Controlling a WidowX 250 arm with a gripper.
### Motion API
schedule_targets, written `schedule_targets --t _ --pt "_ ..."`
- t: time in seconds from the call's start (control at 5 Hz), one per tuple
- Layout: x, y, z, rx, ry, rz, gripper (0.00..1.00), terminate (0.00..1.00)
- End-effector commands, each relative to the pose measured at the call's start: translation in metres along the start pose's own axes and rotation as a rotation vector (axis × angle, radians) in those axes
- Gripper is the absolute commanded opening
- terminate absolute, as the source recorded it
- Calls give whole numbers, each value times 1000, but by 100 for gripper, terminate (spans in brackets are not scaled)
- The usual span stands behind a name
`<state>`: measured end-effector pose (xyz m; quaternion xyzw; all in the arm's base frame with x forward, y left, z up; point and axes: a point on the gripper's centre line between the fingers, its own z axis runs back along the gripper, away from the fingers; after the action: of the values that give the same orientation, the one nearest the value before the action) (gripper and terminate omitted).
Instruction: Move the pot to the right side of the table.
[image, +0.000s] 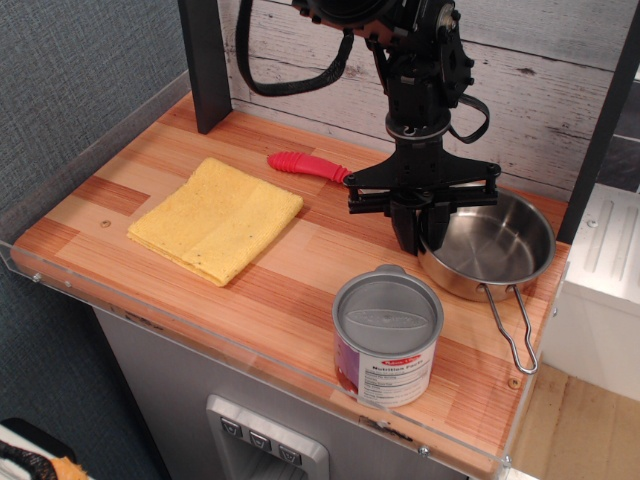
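now the shiny pot (490, 245) sits flat on the right side of the tabletop (300, 270), close to the right edge and near the back. its thin wire handle (510, 330) sticks out toward the front above the wood. the inside of the pot looks bare.

the black hand (417, 232) hangs straight down from the arm at the pot's left rim. its fingers (405, 222) reach down to the rim there, with one finger on the outside. it looks like it is pinching the rim, but the dark fingers hide the spot, so i cannot tell if it is gripping or has let go.

just in front of the pot stands a tin can (387, 335) with a grey lid and a label. the can and the pot are near each other but not touching.

a red handle (305, 165) lies on the wood behind the hand, to its left. a folded yellow cloth (215, 220) lies flat on the left part of the tabletop, well apart from the pot.
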<state>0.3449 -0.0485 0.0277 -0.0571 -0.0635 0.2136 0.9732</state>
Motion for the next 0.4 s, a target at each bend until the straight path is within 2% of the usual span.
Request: schedule_targets --t 0.0,0.2 --pt "12 3 19 -18 -31 -38 100 0" --pt "16 1 28 -28 -42 -39 100 0"
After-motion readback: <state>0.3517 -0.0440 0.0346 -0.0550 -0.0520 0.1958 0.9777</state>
